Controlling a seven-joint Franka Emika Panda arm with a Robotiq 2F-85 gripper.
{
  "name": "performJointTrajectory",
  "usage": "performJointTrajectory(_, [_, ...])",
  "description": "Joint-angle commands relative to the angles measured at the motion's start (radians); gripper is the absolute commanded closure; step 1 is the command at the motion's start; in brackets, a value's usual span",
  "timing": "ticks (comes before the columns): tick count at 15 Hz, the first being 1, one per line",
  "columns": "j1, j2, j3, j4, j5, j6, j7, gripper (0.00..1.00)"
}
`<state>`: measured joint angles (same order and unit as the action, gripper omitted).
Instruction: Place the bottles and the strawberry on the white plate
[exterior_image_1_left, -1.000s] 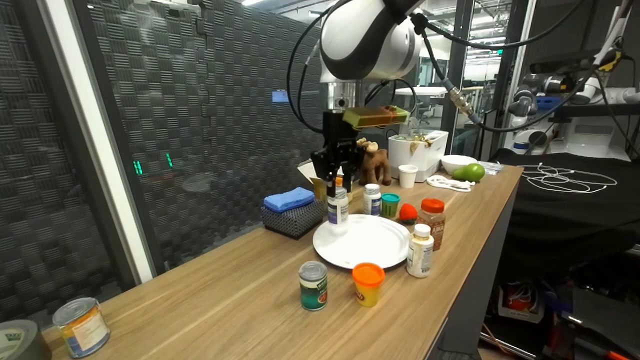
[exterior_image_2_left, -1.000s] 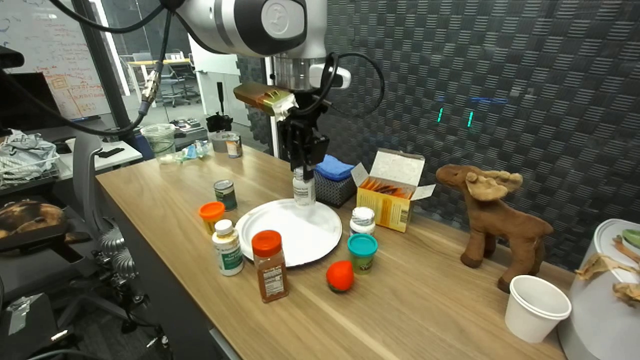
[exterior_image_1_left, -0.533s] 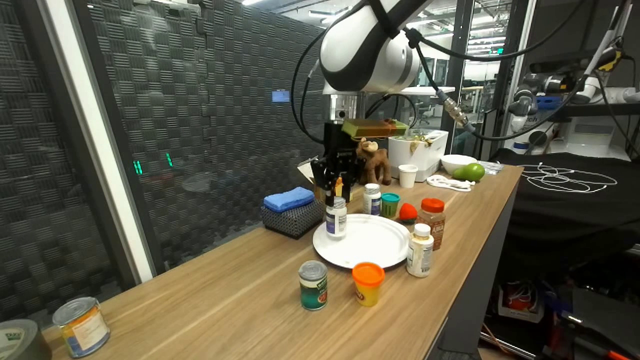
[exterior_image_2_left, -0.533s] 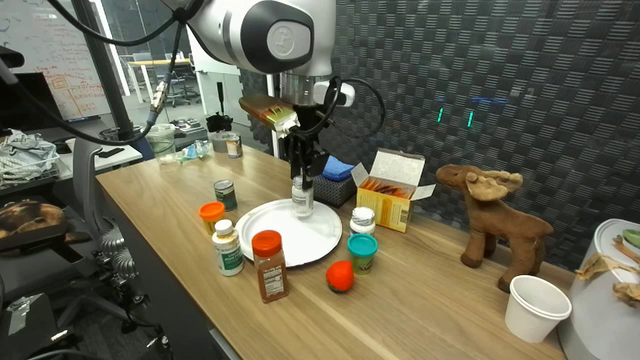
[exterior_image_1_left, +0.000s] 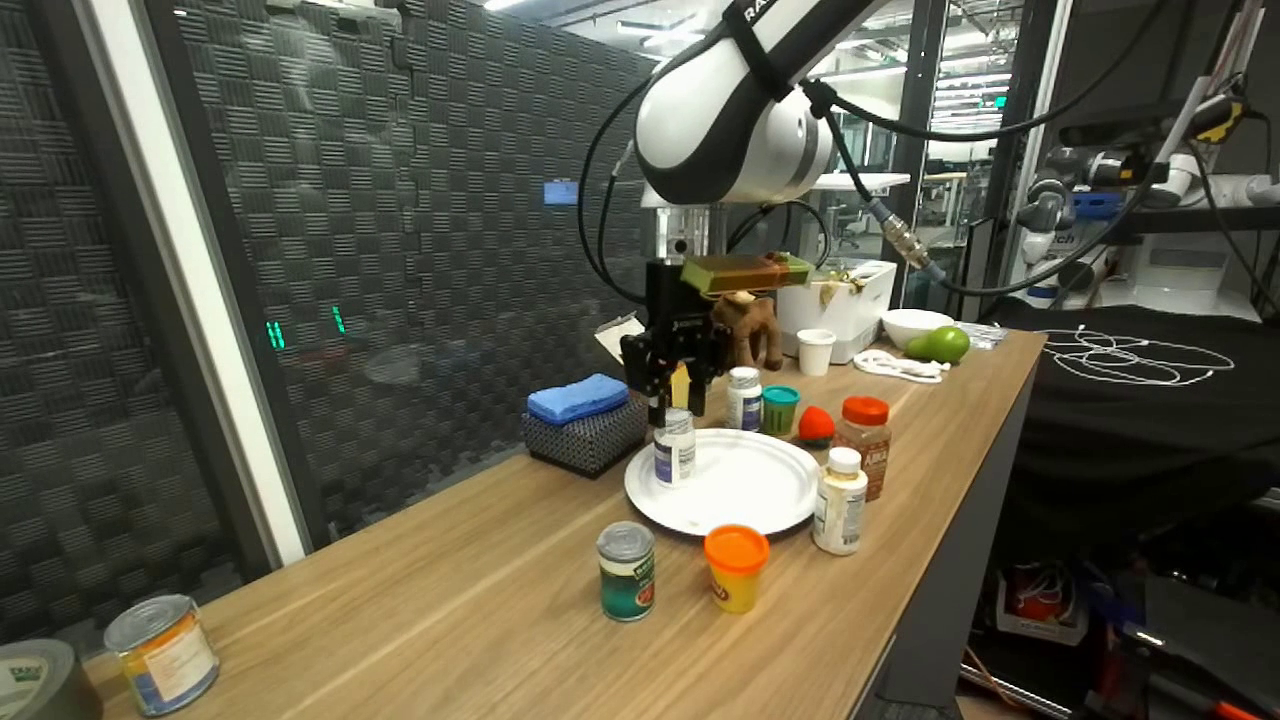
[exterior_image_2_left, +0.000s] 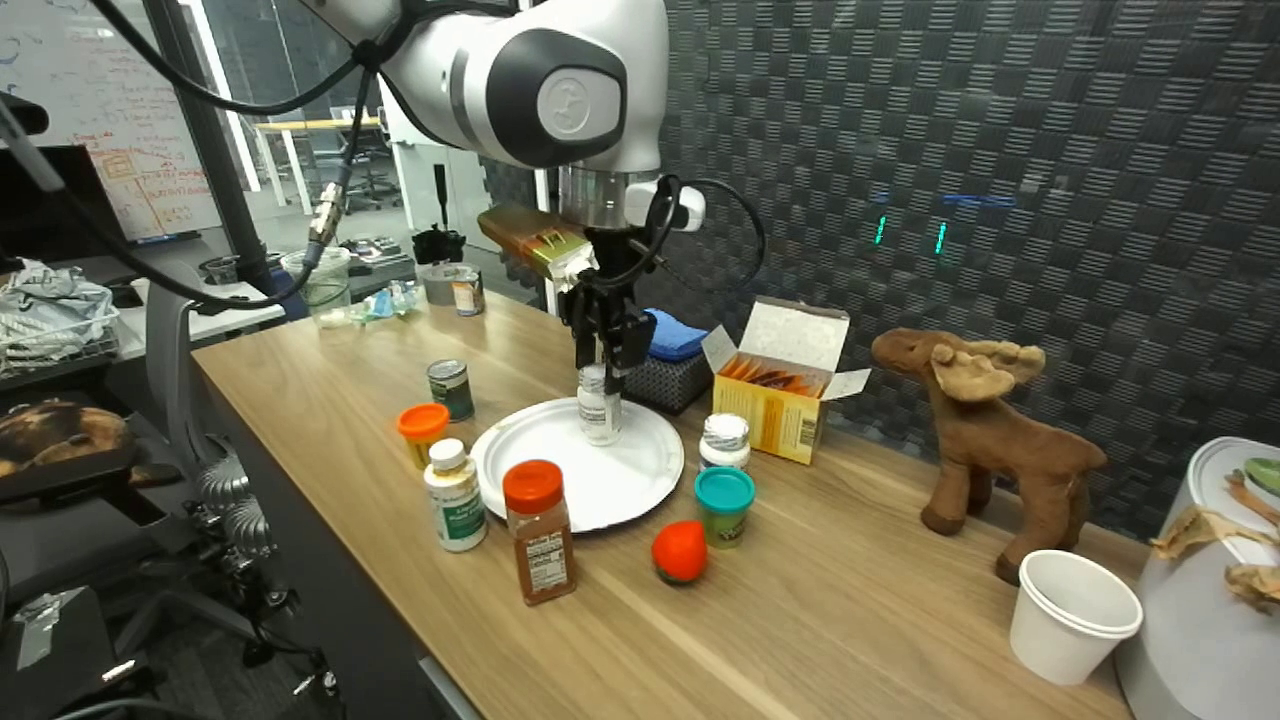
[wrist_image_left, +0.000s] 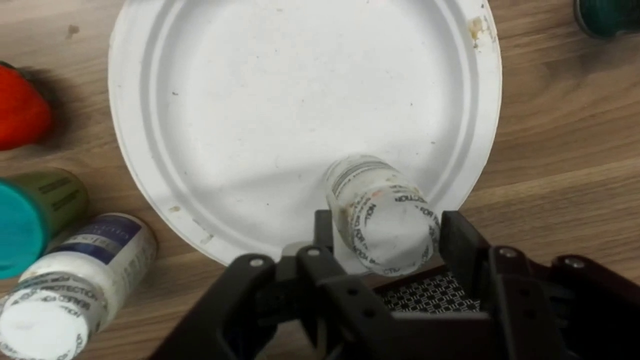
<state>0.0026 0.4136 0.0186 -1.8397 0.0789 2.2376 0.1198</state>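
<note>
A white-capped bottle (wrist_image_left: 395, 230) stands upright on the white plate (wrist_image_left: 300, 100), close to its rim. My gripper (wrist_image_left: 388, 227) is open around the cap; a gap shows between the cap and one finger (wrist_image_left: 324, 227). In both exterior views the fingers reach down over that bottle's top. Beside the plate on the table are another white bottle (exterior_image_2_left: 724, 442), a teal-capped one (exterior_image_2_left: 725, 505), a red-capped one (exterior_image_2_left: 540, 535), a white one with a green label (exterior_image_2_left: 456, 500) and a squat orange-capped one (exterior_image_1_left: 737, 568). The red strawberry (exterior_image_2_left: 680, 552) lies near the teal cap.
A tin can (exterior_image_1_left: 627, 572) stands near the plate. Behind the gripper are a dark mesh box (exterior_image_1_left: 588, 440) with a blue cloth (exterior_image_1_left: 578, 398) and an open yellow box (exterior_image_2_left: 775, 410). A toy moose (exterior_image_2_left: 990, 440) and a paper cup (exterior_image_2_left: 1075, 620) stand farther along.
My gripper has come down with the bottle, from above the plate's edge to the plate's surface. The jaws have since spread apart and no longer clamp its cap.
</note>
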Motion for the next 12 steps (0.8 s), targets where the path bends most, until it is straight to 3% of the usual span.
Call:
performJointTrajectory(1, [0.076,-0.084,-0.026,-0.045,-0.099,0.000,0.121,0.09])
performJointTrajectory(2, [0.103,-0.110,-0.030,-0.062,-0.144,0.000,0.172,0.00])
performJointTrajectory(7, [0.210,-0.171,0.018,-0.088,-0.280,-0.062,0.320,0.00])
performJointTrajectory(12, [0.239,-0.131,0.078,-0.110,-0.242,-0.089,0.267,0.00])
